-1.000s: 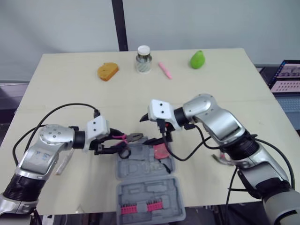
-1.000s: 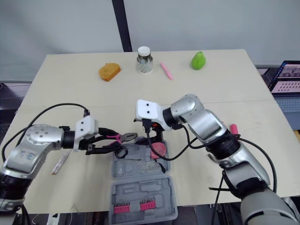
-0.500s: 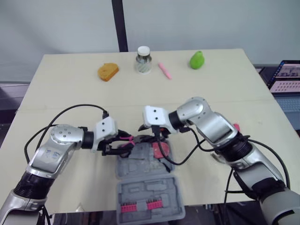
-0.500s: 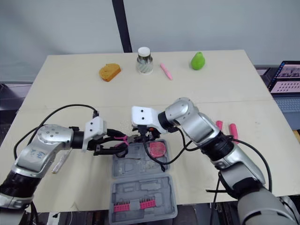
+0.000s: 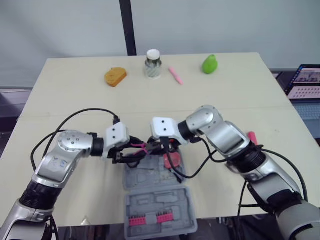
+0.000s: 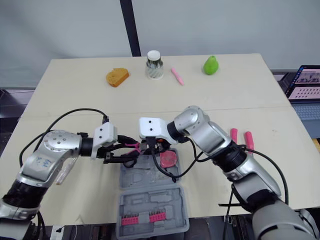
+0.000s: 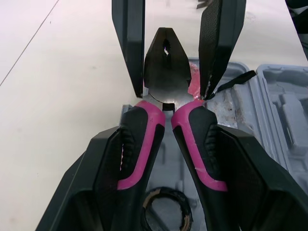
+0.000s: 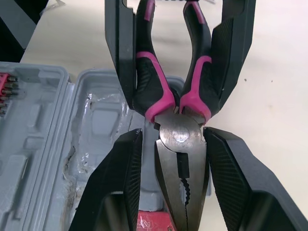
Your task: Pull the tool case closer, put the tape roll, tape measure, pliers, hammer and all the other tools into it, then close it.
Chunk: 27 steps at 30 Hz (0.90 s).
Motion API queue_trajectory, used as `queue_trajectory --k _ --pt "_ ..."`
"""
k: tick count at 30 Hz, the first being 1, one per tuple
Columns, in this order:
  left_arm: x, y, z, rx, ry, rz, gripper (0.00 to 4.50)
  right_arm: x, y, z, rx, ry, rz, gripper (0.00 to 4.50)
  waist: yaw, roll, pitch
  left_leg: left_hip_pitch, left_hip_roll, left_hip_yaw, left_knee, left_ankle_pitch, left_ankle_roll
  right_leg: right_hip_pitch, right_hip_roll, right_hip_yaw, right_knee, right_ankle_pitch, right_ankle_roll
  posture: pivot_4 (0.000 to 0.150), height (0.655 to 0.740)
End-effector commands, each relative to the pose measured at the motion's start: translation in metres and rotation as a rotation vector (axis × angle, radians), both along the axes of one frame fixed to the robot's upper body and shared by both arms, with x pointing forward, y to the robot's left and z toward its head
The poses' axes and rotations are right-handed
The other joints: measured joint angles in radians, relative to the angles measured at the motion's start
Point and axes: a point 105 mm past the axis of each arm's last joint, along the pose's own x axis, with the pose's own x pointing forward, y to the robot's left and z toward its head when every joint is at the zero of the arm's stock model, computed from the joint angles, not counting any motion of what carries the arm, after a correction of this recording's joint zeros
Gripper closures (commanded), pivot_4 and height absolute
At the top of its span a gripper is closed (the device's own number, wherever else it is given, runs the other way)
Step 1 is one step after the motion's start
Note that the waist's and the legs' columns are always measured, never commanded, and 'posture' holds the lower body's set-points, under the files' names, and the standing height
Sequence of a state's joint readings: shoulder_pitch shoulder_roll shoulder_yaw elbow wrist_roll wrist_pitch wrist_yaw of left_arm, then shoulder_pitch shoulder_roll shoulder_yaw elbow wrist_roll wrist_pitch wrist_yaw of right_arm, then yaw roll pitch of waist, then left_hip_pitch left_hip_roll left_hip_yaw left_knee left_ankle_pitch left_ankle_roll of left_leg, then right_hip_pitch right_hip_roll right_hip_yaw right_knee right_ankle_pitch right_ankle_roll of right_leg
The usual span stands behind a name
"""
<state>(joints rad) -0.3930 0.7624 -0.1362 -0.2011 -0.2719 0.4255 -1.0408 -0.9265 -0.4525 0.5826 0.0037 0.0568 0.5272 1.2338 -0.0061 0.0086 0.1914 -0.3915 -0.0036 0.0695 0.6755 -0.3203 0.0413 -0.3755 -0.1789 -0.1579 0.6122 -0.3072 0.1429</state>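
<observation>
Left wrist view has the pliers (image 7: 166,72) lying level, long axis running across the desk (image 5: 75,110) from left to right, nose pointing toward the robot's right. The left end effector (image 5: 134,151) is clamped on the two pink handles. The right end effector (image 8: 174,131) stands apart around the steel head, with a gap on each side. The pliers hang over the far edge of the one open grey tool case (image 5: 150,177), which sits at the near edge of the desk. A red rounded item (image 6: 168,158) lies in the case beside the right end effector, and a row of pink bits (image 5: 148,220) sits in the nearer half. Two pink-handled tools (image 6: 248,137) lie on the desk behind the right arm. Along the far edge stand four things: an orange piece (image 5: 115,76), a white-lidded jar (image 5: 153,63), a pink marker (image 5: 176,75) and a green pear shape (image 5: 210,63).
</observation>
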Motion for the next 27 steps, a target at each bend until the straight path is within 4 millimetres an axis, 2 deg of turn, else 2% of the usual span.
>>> queue_trajectory --k 1,9,10,11,13,25,27 --pt "0.0000 -0.0048 0.0115 -0.011 -0.049 -0.031 2.02 -0.0029 0.0045 0.0040 0.007 -0.024 0.031 2.35 0.000 0.000 0.000 0.000 0.000 0.000 0.000 0.000 0.000 0.000 0.000 0.000 0.000 0.000 0.000 0.150 0.7400" --pt "-0.0009 -0.0034 0.0073 -0.010 -0.042 -0.024 2.02 -0.0032 0.0024 0.0055 0.011 -0.029 0.029 2.35 0.001 0.000 0.000 0.000 0.000 0.000 0.001 0.000 0.000 0.000 0.000 0.000 0.000 0.000 0.000 0.150 0.7400" --pt "-0.0014 -0.0035 0.0070 -0.010 -0.041 -0.025 2.02 -0.0032 0.0023 0.0057 0.011 -0.030 0.029 2.78 0.001 0.000 0.000 0.000 0.000 0.000 0.001 0.000 0.000 0.000 0.000 0.000 0.000 0.000 0.000 0.150 0.7400" --pt "-0.0017 -0.0038 0.0069 -0.010 -0.042 -0.026 2.02 -0.0031 0.0022 0.0058 0.011 -0.032 0.028 2.89 0.001 0.000 0.000 0.000 0.000 0.000 0.001 0.000 0.000 0.000 0.000 0.000 0.000 0.000 0.000 0.150 0.7400" --pt "-0.0021 -0.0048 0.0074 -0.015 -0.042 -0.029 2.02 -0.0027 0.0023 0.0062 0.013 -0.033 0.027 3.55 0.001 0.000 0.000 0.000 0.000 0.000 0.001 0.000 0.000 0.000 0.000 0.000 0.001 0.000 0.000 0.150 0.7400" --pt "-0.0037 -0.0058 0.0033 -0.010 -0.037 -0.032 2.02 0.0025 0.0041 0.0100 0.048 -0.045 0.008 3.54 0.001 0.000 0.000 0.000 0.000 0.000 0.001 0.000 0.000 0.000 0.000 0.000 0.001 0.000 0.000 0.150 0.7400" --pt "-0.0044 -0.0043 0.0040 -0.016 -0.046 -0.025 0.99 0.0032 0.0023 0.0112 0.058 -0.053 0.006 3.54 0.001 0.000 0.000 0.000 0.000 0.000 0.001 0.000 0.000 0.000 0.000 0.000 0.001 0.000 0.000 0.150 0.7400"
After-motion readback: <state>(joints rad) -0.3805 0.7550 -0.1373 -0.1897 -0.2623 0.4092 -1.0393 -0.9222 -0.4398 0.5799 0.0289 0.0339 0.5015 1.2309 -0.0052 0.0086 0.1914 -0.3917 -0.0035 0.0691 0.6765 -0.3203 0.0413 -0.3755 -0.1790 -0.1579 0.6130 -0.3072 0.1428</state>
